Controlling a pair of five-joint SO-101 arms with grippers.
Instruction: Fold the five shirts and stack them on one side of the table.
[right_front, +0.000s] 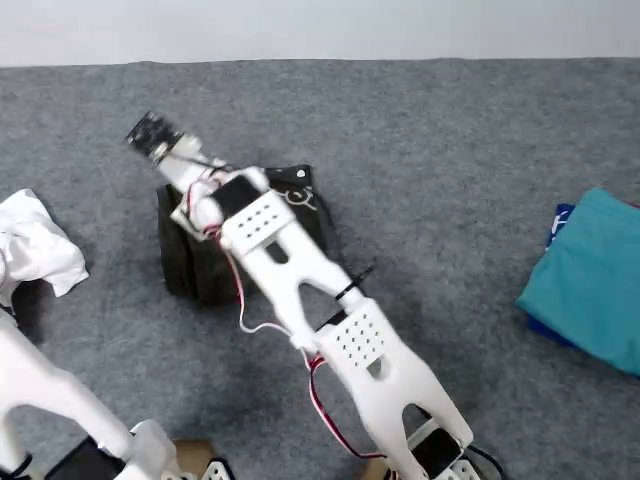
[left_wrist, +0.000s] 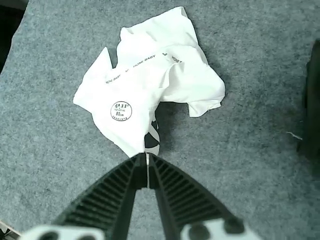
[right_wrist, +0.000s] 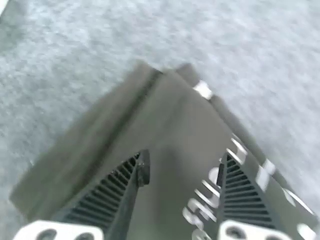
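White shirt (right_front: 35, 245) and teal shirt (right_front: 590, 280) cut by frame edges, dark shirt (right_front: 195, 265) partly under right arm (right_front: 300, 280) (blurred close-up)

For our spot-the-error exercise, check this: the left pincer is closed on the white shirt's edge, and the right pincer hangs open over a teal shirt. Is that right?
Not quite. The right pincer hangs open over a dark shirt, not a teal one, as the right wrist view shows. The teal shirt lies apart, well off to the side. The rest stands.

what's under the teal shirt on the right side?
A strip of blue fabric pokes out from under the teal shirt. The rest of it, and anything else beneath, is covered.
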